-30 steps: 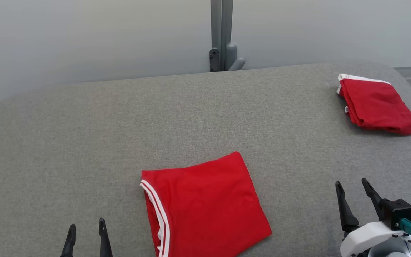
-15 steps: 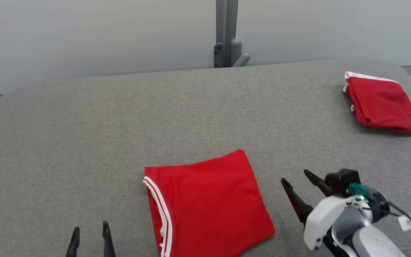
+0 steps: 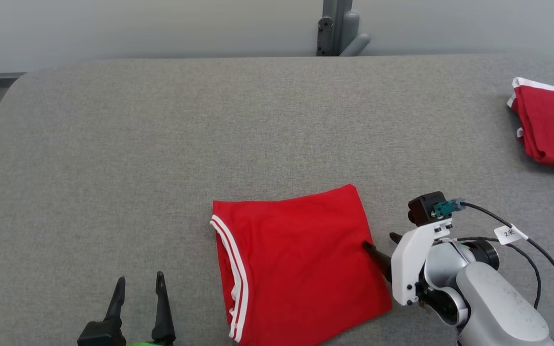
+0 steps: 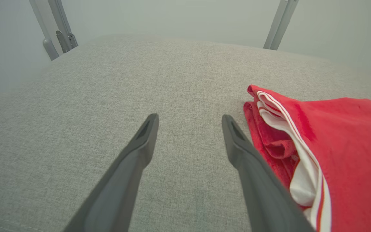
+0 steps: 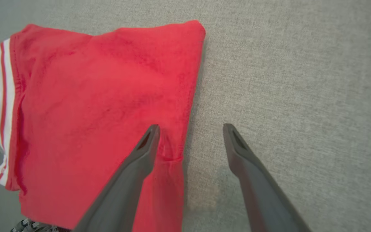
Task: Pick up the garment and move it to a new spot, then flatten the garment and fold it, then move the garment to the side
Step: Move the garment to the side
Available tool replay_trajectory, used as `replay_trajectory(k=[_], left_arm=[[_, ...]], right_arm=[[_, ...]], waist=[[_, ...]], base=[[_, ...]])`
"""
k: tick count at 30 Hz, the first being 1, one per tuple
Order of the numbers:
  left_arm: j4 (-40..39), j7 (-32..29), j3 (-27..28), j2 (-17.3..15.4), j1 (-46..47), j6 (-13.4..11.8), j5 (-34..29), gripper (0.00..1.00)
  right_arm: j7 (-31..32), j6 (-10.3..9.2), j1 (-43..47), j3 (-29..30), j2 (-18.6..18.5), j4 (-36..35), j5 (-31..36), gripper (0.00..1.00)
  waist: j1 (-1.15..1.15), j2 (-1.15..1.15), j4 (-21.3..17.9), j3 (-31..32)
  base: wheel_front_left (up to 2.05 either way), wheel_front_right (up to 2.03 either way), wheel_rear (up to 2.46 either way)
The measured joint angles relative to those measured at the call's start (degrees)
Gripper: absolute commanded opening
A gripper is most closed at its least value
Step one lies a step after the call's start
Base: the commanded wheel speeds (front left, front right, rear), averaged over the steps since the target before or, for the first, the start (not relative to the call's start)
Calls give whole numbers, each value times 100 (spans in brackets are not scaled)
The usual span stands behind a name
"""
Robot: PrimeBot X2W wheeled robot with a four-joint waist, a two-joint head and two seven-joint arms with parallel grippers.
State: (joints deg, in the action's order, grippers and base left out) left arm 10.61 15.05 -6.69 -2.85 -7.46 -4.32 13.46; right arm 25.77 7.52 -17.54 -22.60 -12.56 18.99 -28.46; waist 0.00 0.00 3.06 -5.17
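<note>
Right gripper (image 3: 382,241) is straddling the edge of the red garment (image 3: 296,259), fingers (image 5: 140,154) wide apart, gripping nothing: one over cloth, one over grey table (image 3: 113,144). It is lying folded already, so I'm judging only the move aside is remaining.

In your head view the second folded red garment (image 3: 548,125) at 3 o'clock runs off the picture's edge. The folded red garment (image 3: 296,259) at 6 o'clock loses part of its near edge the same way. At 4 o'clock the white wrist housing (image 3: 414,264) hides most of one finger of the right gripper (image 3: 379,240). You cannot tell whether the other finger presses the cloth or hangs just above it, even from the right wrist view. The writing on the cable tag (image 3: 510,234) is too small to read. The left gripper (image 3: 141,276) at 7 o'clock is cut off below its fingers.
</note>
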Motion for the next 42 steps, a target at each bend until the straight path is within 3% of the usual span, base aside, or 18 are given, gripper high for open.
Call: replay_trajectory(k=[8,9,10,16,22,32,42], left_arm=[[109,0,-186,0,284,-47,19,100],[110,0,-186,0,293,-52,31,100],[109,0,-190,0,300,-69,36,100],[47,0,-131,-2,321,-99,52,100],[-35,0,-140,-1,489,-70,44,100],[-42,0,-254,0,831,4,8,100],[-55,0,-419,0,1183,37,-37,100]], right_arm=[[-103,-3,-584,58,364,1139,-487,100],[-177,-3,-637,43,365,1176,-580,35],[-272,-3,-698,35,366,1224,-627,0],[-539,2,-1153,-110,141,1273,-1002,0],[-767,1,-2002,33,-442,1379,-1083,0],[-995,-2,-3001,706,-1494,1839,-1184,0],[-1534,-2,-3834,1363,-1962,2428,-906,0]], waist=[[0,0,380,-262],[0,0,413,-282],[0,0,441,-301],[0,0,408,-410],[0,0,191,-537],[0,0,-161,-836],[0,0,-168,-1350]], base=[[0,0,0],[0,0,0],[0,0,0],[0,0,0],[0,0,0],[0,0,0],[0,0,0]])
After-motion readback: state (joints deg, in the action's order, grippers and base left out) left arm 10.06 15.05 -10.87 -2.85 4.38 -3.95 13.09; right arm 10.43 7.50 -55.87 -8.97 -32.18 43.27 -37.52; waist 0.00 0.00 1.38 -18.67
